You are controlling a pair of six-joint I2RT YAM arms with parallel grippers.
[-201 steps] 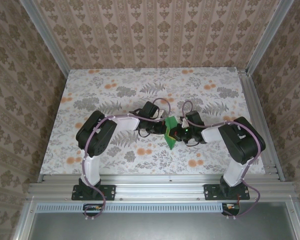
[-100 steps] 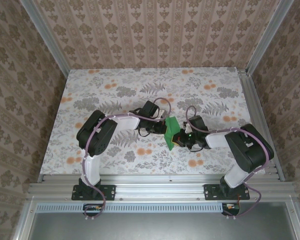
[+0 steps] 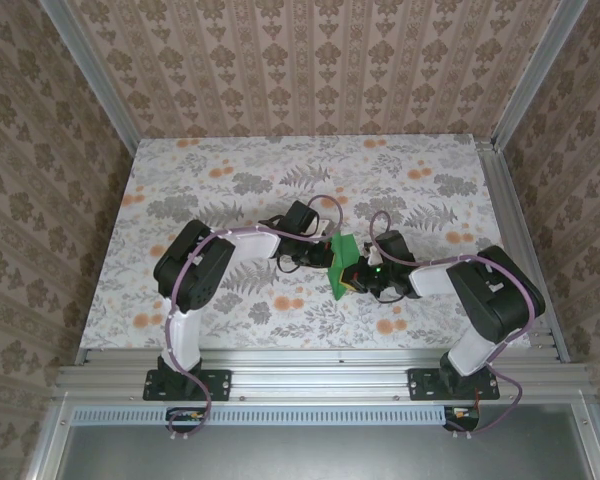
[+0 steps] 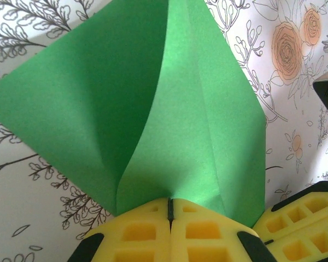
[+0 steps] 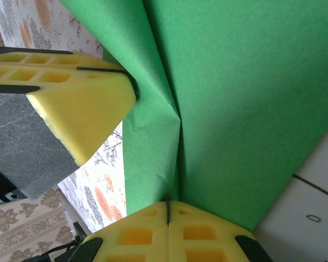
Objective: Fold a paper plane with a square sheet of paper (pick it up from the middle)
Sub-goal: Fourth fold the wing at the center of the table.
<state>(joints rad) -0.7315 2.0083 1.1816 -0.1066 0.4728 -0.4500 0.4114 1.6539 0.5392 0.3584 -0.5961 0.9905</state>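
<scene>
Moved since a second earlier: right arm's elbow swung outward toward the right rail, and the sheet turned slightly. Item: square sheet of paper (image 3: 342,266), green, creased, held between both hands over the near middle of the counter (image 3: 230,170). Left hand (image 4: 170,212): yellow pads (image 4: 145,234) clamped on the sheet's folded edge. Right hand (image 5: 168,210): clamped on a neighbouring edge, just beside the left.

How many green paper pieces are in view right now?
1: the square sheet of paper, mid-table, pinched by the left jaws and right jaws; another could hide under the arms.
</scene>
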